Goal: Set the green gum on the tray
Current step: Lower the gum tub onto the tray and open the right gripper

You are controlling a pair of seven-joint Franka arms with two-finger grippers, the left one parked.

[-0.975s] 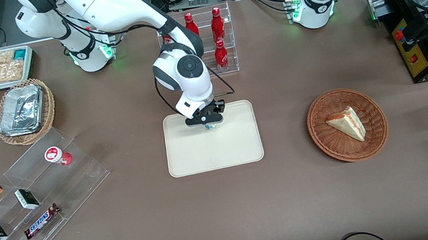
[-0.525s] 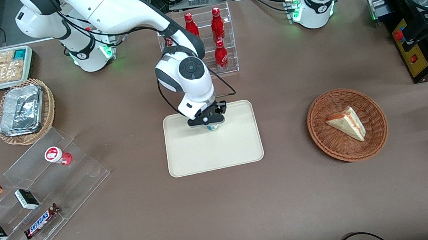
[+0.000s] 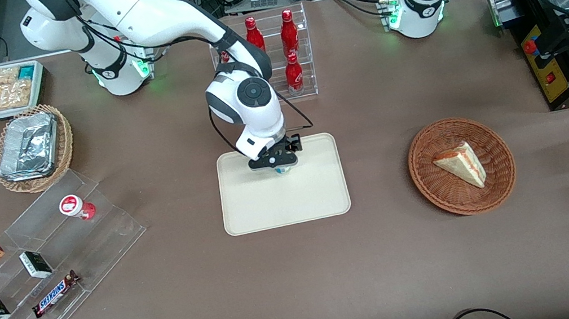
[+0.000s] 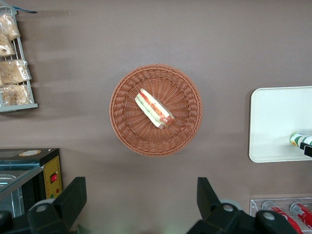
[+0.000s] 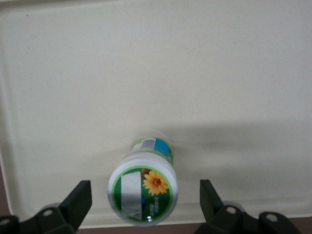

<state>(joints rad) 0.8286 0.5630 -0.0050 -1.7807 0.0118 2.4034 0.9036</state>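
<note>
The green gum (image 5: pixel 144 195), a small white bottle with a green-marked lid, stands upright on the cream-beige tray (image 5: pixel 146 73). My right gripper (image 5: pixel 144 197) hovers right above it, open, with one finger on each side of the lid and a gap to both. In the front view the gripper (image 3: pixel 274 162) is over the part of the tray (image 3: pixel 291 204) farther from the camera, and the gum (image 3: pixel 280 171) peeks out under it. The left wrist view shows the tray (image 4: pixel 273 117) with the gum (image 4: pixel 296 140) on it.
A clear rack with red cola bottles (image 3: pixel 290 50) stands just past the tray, away from the camera. A wicker basket with a sandwich (image 3: pixel 461 165) lies toward the parked arm's end. A stepped acrylic rack with the red-lidded bottle (image 3: pixel 76 206) and snack bars lies toward the working arm's end.
The gripper has opened wider above the gum. The gum stays standing on the tray in the same spot.
</note>
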